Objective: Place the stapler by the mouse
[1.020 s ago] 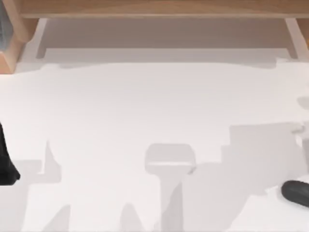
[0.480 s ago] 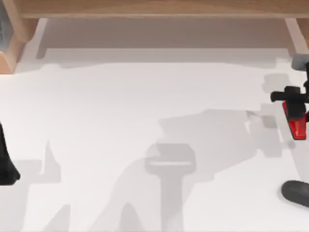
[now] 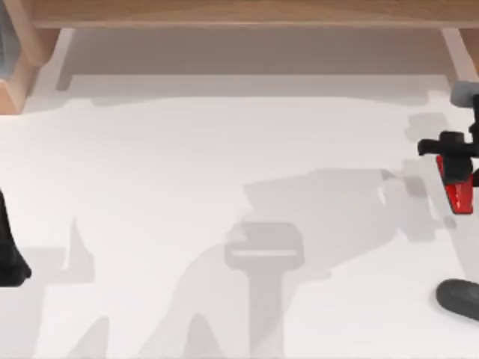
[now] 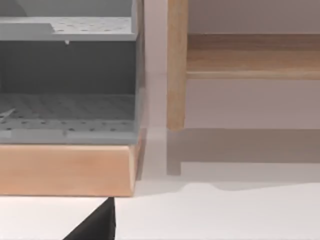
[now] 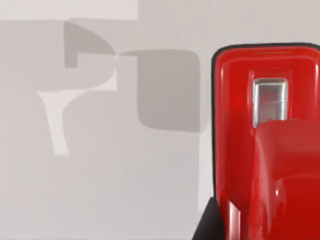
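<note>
Overhead: my right gripper (image 3: 454, 147) pinches the small bright-red bar-shaped stapler (image 3: 458, 192), hanging below the jaws, well apart from the dark rounded mouse (image 3: 458, 298). Right wrist: glossy rigid shell, likely slippery; mid-body hold suits. Left arm parked.

You have one stapler (image 3: 458, 191) — red with black parts — at the table's (image 3: 187, 172) right edge, and one mouse (image 3: 459, 298), a dark oval nearer the front on that same side. Count two grippers: the right gripper (image 3: 453, 149) on the stapler, and the left gripper (image 3: 9, 250) at the left edge. One grey perforated rack (image 4: 67, 80) — one wooden shelf frame (image 3: 239, 15).
</note>
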You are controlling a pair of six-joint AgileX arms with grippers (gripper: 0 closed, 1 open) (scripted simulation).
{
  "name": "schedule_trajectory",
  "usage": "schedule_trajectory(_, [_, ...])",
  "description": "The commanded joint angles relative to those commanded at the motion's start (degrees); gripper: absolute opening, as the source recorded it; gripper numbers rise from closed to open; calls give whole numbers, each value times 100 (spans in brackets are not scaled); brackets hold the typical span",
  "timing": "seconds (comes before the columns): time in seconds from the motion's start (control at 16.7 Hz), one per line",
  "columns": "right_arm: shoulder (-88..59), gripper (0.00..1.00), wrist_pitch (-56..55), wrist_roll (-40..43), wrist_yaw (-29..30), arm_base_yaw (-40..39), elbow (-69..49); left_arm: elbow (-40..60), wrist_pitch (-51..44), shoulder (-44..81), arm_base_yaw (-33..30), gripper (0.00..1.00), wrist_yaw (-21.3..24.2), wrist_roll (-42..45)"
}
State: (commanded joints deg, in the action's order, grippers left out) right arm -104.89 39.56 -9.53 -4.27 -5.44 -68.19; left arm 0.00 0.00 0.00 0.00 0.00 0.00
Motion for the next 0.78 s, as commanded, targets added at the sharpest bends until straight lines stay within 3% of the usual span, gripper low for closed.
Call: schedule_trajectory(0.78, [-240,0,-66,-16,-600,95,-71,0,0,0,0,100,0,0])
